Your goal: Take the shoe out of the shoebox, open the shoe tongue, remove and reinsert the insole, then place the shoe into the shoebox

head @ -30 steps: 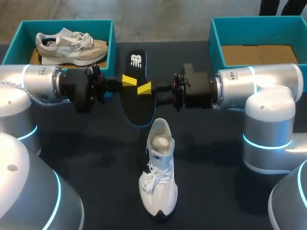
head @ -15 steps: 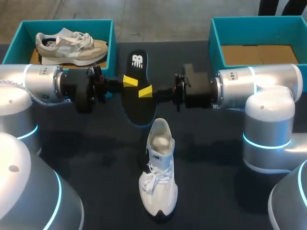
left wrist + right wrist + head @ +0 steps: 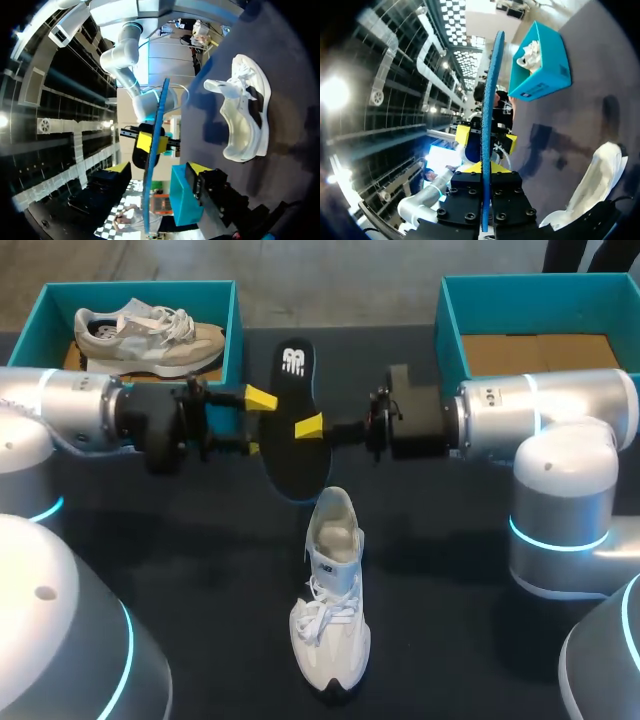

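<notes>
Insole (image 3: 292, 445) hangs beside teal shoebox (image 3: 233, 332), white shoe (image 3: 330, 610) close by.

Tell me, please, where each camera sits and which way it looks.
Head: above and behind, looking down on the table; left arm and right arm show.
Left wrist: on the left arm, looking past the open left gripper at the insole edge-on.
Right wrist: on the right arm, facing the left; right gripper clamps the insole.
Shared: all see insole and shoe.
</notes>
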Controlling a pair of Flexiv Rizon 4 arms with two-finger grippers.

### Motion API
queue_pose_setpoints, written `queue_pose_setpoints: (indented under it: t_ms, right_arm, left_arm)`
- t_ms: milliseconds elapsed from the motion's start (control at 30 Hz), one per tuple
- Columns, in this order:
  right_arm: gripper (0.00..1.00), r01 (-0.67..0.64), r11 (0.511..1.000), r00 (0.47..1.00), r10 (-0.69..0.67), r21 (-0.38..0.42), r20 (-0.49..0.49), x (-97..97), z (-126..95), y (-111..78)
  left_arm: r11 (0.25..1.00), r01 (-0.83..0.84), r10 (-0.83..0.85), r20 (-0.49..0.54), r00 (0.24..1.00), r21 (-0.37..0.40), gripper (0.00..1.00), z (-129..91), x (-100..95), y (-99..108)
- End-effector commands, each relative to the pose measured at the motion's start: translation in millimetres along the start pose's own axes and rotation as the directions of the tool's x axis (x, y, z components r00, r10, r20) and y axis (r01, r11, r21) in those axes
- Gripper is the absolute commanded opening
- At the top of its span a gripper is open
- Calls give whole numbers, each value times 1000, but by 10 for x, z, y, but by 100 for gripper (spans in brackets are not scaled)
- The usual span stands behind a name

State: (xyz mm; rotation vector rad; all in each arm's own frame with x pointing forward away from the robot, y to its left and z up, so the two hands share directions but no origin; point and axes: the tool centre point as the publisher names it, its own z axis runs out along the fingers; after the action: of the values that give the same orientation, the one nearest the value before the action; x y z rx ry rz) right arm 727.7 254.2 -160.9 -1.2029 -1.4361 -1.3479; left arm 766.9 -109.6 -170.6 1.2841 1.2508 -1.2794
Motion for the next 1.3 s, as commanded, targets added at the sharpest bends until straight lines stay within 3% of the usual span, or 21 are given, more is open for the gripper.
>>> queue_pose_setpoints:
  t_ms: [33, 267, 400, 1000, 1300]
  right_arm:
    - [0, 49, 999, 999, -49, -9, 16, 23, -150, -15]
    - [0, 171, 985, 985, -171, 9, 31, 7, -246, 53]
    - [0, 305, 952, 951, -306, 35, 46, 4, -271, 75]
    - [0, 305, 952, 951, -306, 35, 46, 4, -271, 75]
    - [0, 440, 896, 895, -443, 67, 56, -162, -529, -55]
  left_arm:
    - [999, 41, -41, -96, 995, -2, 100, -337, 24, -75]
    - [971, 233, -238, -299, 924, -53, 100, -645, 285, -96]
    - [922, 382, -351, -533, 770, -55, 100, -689, 473, -118]
    - [922, 382, -351, -533, 770, -55, 100, -689, 473, -118]
    - [817, 473, -573, -558, 600, -331, 100, -440, 650, -408]
